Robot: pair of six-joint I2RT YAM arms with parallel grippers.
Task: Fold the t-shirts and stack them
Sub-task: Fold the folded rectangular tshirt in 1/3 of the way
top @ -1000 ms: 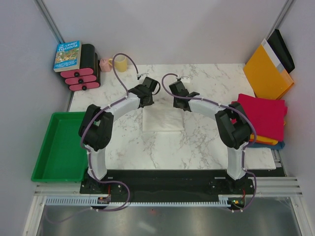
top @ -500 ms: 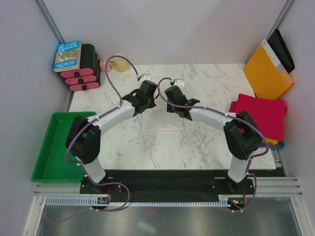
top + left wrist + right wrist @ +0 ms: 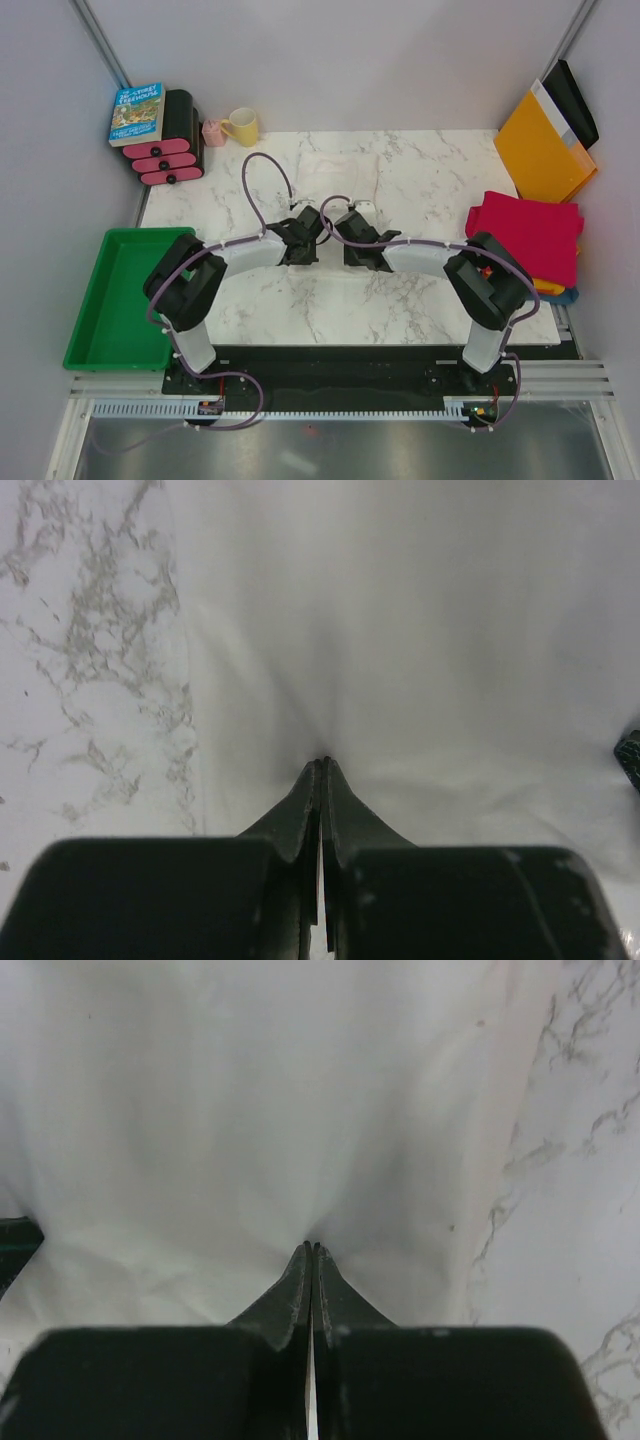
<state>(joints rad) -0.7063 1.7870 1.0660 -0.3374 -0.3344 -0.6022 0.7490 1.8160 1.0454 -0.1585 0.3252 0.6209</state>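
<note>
Overhead, top view: white t-shirt (image 3: 338, 175) lies spread at upper centre of the table (image 3: 430, 290); left pincer (image 3: 303, 235) and right pincer (image 3: 357, 235) sit side by side at its near edge. A red t-shirt (image 3: 525, 230) tops the folded pile (image 3: 548, 288) at the right edge.

Left wrist view: jaws together, clamped on white cloth — puckers radiate from the tips.

Right wrist view: same, jaws pinched on the fabric.

Judgement: thin, limp, light cloth, likely to slide on marble — best held at hem or corners, both sides level, or it sags and creases.
</note>
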